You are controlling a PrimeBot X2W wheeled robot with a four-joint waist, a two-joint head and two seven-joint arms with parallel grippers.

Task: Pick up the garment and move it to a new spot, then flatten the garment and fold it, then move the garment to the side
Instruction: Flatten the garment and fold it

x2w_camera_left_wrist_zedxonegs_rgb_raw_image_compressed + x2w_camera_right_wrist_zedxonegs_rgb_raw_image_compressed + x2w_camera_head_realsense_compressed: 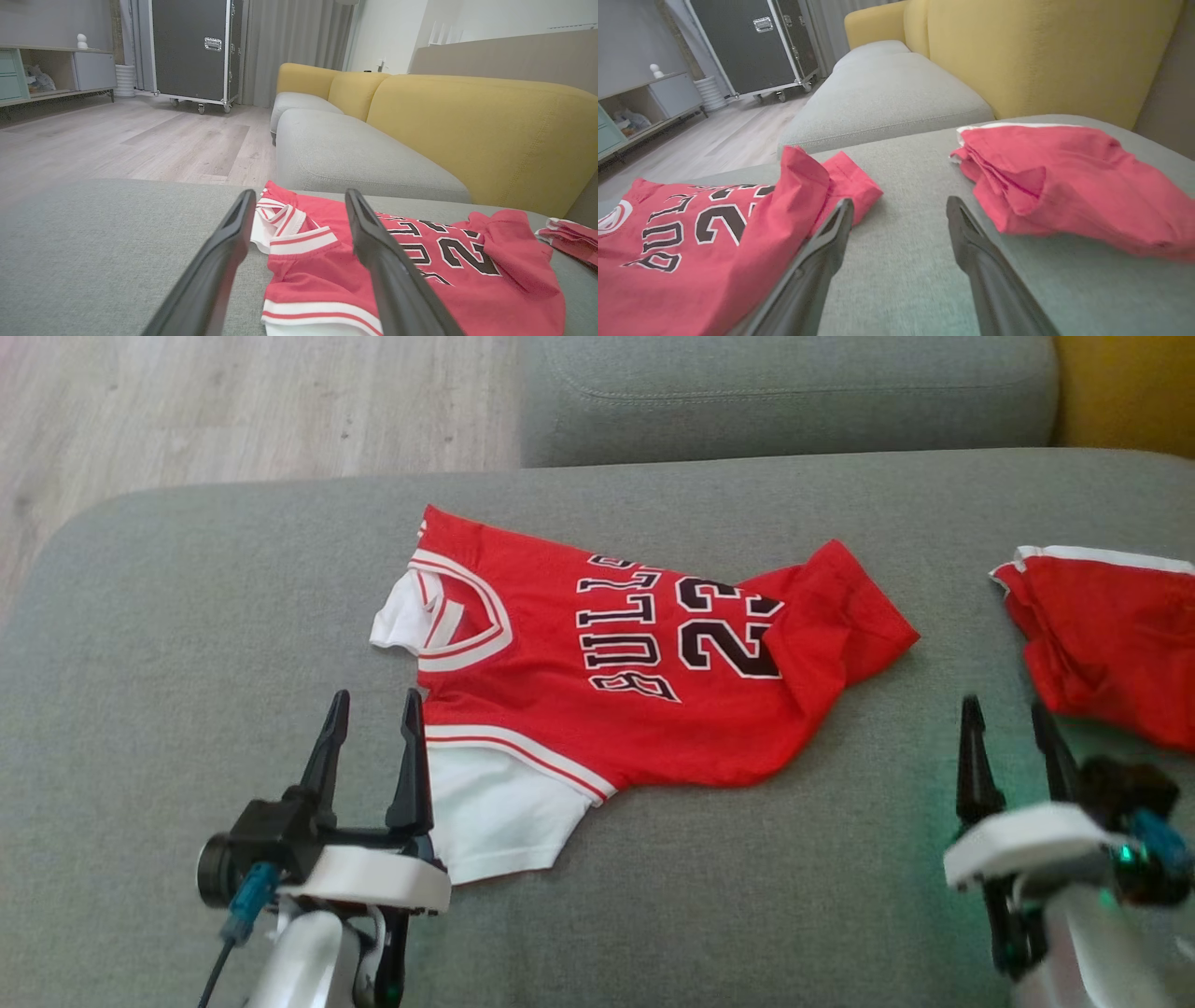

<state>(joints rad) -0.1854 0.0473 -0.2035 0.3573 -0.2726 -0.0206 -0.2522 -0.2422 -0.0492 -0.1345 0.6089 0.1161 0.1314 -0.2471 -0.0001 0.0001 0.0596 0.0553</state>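
The garment (597,663) is a red basketball jersey with white trim and black lettering. It lies spread on the grey cushion (187,644), its hem end bunched up on the right. My left gripper (373,705) is open at the jersey's near left corner, beside the white sleeve, holding nothing. From the left wrist view the jersey (327,275) lies between and past the open left gripper (299,198). My right gripper (1008,714) is open over bare cushion, between the jersey and a second red cloth. In the right wrist view the jersey's bunched hem (798,196) sits just left of the right gripper (899,205).
A second red garment (1102,635) with white trim lies crumpled at the cushion's right edge, also in the right wrist view (1064,182). Behind are another grey seat (794,392), a yellow backrest (467,130), wooden floor (233,401) and a black flight case (196,46).
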